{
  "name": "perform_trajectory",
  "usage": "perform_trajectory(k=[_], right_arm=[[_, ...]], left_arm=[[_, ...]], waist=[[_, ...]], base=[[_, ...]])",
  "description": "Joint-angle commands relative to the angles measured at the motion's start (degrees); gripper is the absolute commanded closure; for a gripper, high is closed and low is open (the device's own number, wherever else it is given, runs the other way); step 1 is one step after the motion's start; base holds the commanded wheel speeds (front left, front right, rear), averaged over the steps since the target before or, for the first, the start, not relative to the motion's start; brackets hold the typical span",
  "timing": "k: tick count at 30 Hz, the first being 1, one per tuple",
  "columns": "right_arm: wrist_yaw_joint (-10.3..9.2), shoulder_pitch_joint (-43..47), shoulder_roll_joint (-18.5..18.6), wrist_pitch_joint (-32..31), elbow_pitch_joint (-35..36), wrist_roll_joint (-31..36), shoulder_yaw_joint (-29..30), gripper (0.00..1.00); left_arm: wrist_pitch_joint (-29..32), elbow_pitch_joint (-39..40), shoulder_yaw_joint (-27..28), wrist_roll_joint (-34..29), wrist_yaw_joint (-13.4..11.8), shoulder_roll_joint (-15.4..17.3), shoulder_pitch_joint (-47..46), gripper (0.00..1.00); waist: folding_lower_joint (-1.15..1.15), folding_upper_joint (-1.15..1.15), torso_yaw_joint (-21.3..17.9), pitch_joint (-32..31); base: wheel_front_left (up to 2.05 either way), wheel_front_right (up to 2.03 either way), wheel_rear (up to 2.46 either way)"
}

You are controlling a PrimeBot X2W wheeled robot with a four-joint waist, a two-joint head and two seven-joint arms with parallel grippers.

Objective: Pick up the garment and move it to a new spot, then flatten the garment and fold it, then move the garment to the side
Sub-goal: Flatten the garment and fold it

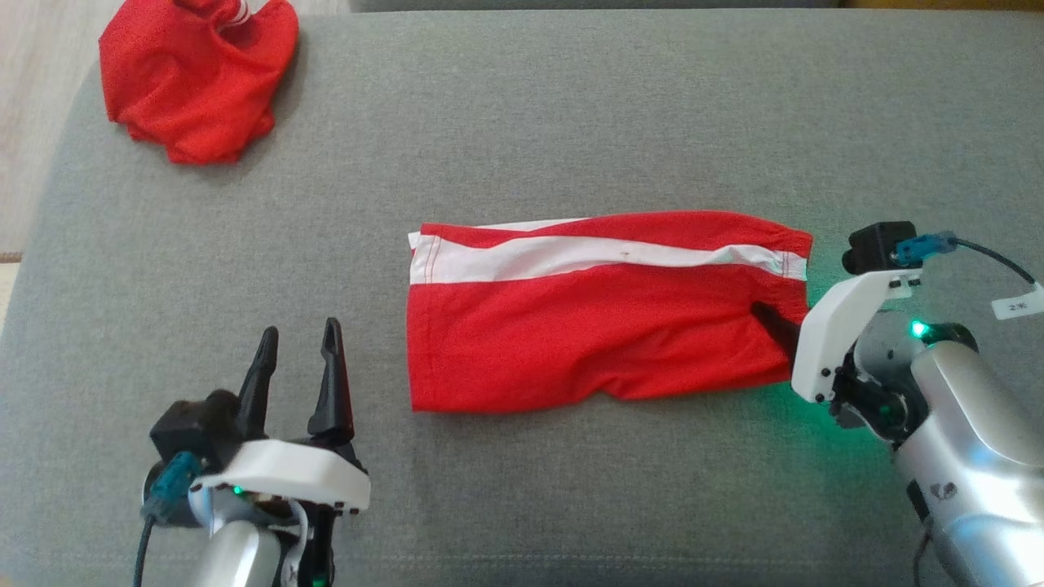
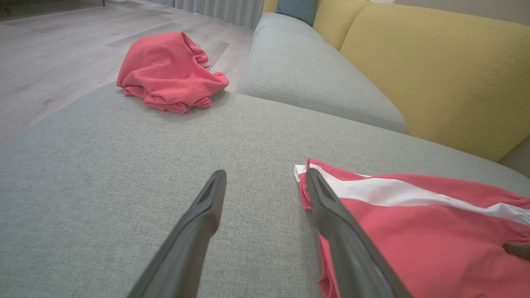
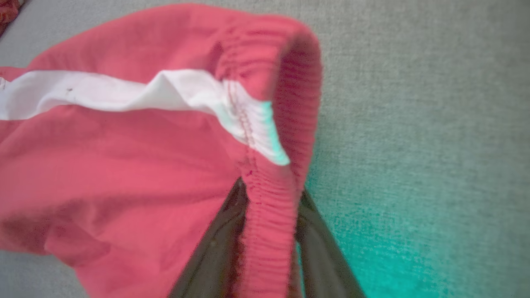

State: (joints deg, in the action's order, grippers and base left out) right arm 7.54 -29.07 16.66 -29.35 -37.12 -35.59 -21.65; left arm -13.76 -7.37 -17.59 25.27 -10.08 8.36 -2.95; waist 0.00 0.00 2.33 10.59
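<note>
The garment (image 1: 603, 326), red shorts with a white side stripe, lies folded lengthwise on the grey sofa cushion (image 1: 522, 130). My right gripper (image 1: 775, 322) is at its right end. In the right wrist view the two dark fingers pinch the gathered elastic waistband (image 3: 269, 231) from both sides, and the band is lifted slightly. My left gripper (image 1: 300, 330) is held open above the cushion to the left of the garment's hem, with nothing between its fingers. In the left wrist view the right finger (image 2: 331, 215) stands just in front of the hem corner (image 2: 304, 169).
A second red garment (image 1: 196, 81) lies crumpled at the cushion's far left corner, near the edge above the wooden floor (image 2: 49, 49). Yellow backrests (image 2: 434, 70) and another grey seat cushion (image 2: 306, 70) lie beyond the garment's far side.
</note>
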Motion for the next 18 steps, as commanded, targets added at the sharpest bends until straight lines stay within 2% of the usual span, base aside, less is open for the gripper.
perform_trajectory(k=[1, 2, 8, 18], right_arm=[[-0.05, -0.22, 0.01, -0.73, 0.48, -0.54, -1.54, 0.76], [-0.05, -0.43, 0.06, -0.72, 0.53, -1.22, -2.00, 0.99], [-0.05, -2.69, 2.09, -0.96, 1.82, -4.04, -4.44, 1.00], [-0.05, -4.38, 12.25, -3.19, 3.56, -5.98, -2.82, 1.00]], left_arm=[[-0.74, 1.69, 2.29, -0.47, 0.04, 0.25, -2.59, 0.00], [-0.76, 1.70, 2.35, -0.49, 0.00, 0.28, -2.64, 0.00], [-0.86, 2.25, 2.71, -0.60, -0.16, 0.72, -2.68, 0.00], [-0.70, 3.31, 1.97, -0.98, -0.26, 1.03, -3.20, 0.00]], waist=[[0.00, 0.00, -0.14, 0.02], [0.00, 0.00, -0.36, 0.06], [0.00, 0.00, -2.93, 0.19], [0.00, 0.00, -7.40, 0.51]], base=[[0.00, 0.00, 0.00], [0.00, 0.00, 0.00], [0.00, 0.00, 0.00], [0.00, 0.00, 0.00]])
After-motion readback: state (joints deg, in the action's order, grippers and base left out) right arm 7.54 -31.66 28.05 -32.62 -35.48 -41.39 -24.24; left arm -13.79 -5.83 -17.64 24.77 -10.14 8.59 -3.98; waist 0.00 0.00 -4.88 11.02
